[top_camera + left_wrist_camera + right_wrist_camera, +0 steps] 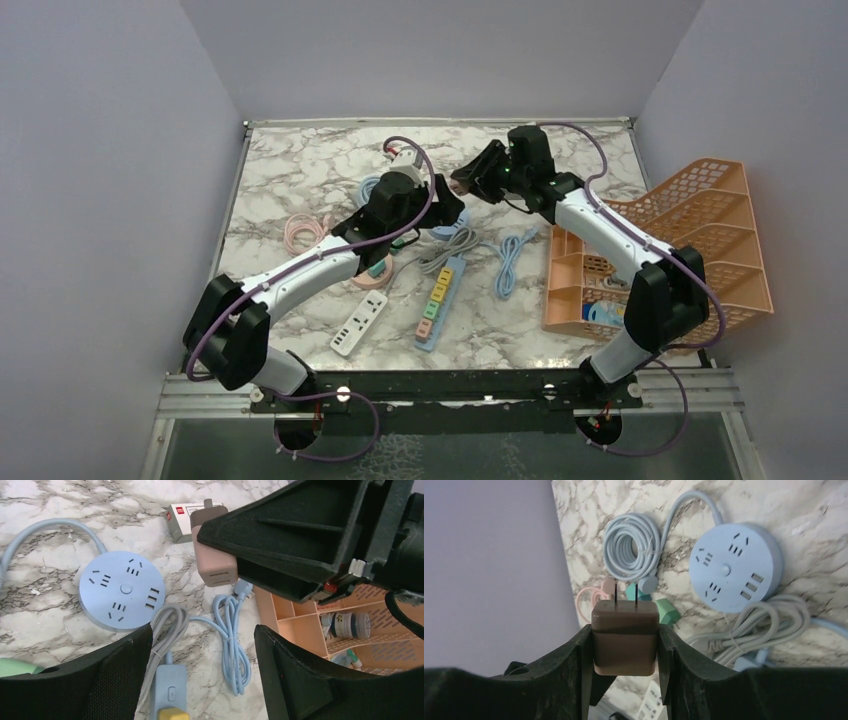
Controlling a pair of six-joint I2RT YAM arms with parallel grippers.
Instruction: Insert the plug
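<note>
brown plug (625, 647) clamped in outstretched right end effector (625, 630)

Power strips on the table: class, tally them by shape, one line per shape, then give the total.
Round strips: 2
Long strips: 2, the white strip and the multicoloured strip
Total: 4

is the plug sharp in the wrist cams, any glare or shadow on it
Right wrist: plug sharp, prongs crisp, but its body looks dark, shaded inside the right gripper. Left wrist: same plug looks paler pink, in fuller light. Top external: even light, no glare, plug too small to judge.
</note>
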